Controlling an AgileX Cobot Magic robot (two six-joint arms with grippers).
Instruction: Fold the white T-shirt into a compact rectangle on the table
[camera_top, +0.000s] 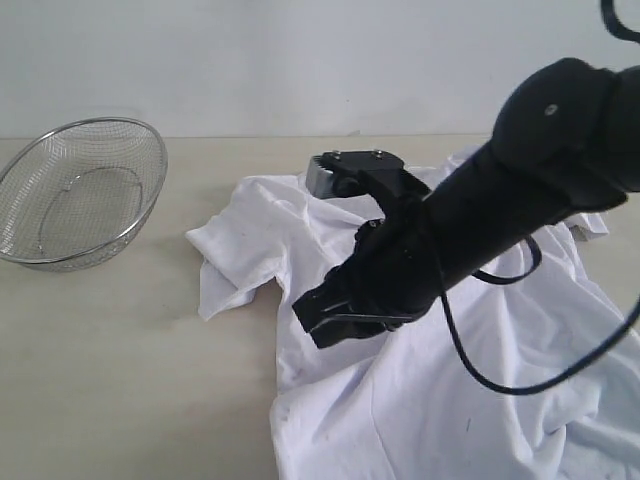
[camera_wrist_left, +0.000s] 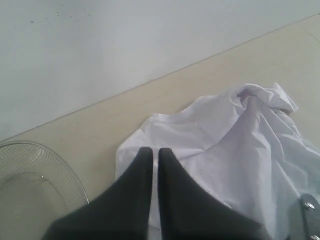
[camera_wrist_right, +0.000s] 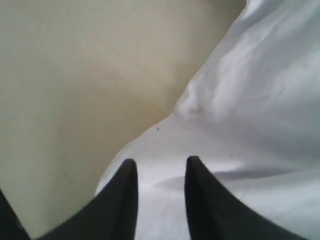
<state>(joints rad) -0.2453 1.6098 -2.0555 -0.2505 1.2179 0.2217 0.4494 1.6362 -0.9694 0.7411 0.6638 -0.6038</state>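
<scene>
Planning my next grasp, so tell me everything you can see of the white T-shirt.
The white T-shirt is plain, soft-looking cloth, crumpled and unfolded, lying spread on the table with deep creases and one flap toward the mesh bowl. No print shows. The right gripper, jaws apart, is low over its edge; whether it touches I cannot tell.

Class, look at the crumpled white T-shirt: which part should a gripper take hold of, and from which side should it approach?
Grip the white T-shirt probably at its outer edge beside the table, below the open right gripper. Come down from the table side: the edge lies fairly flat there, while the middle is bunched into folds.
</scene>
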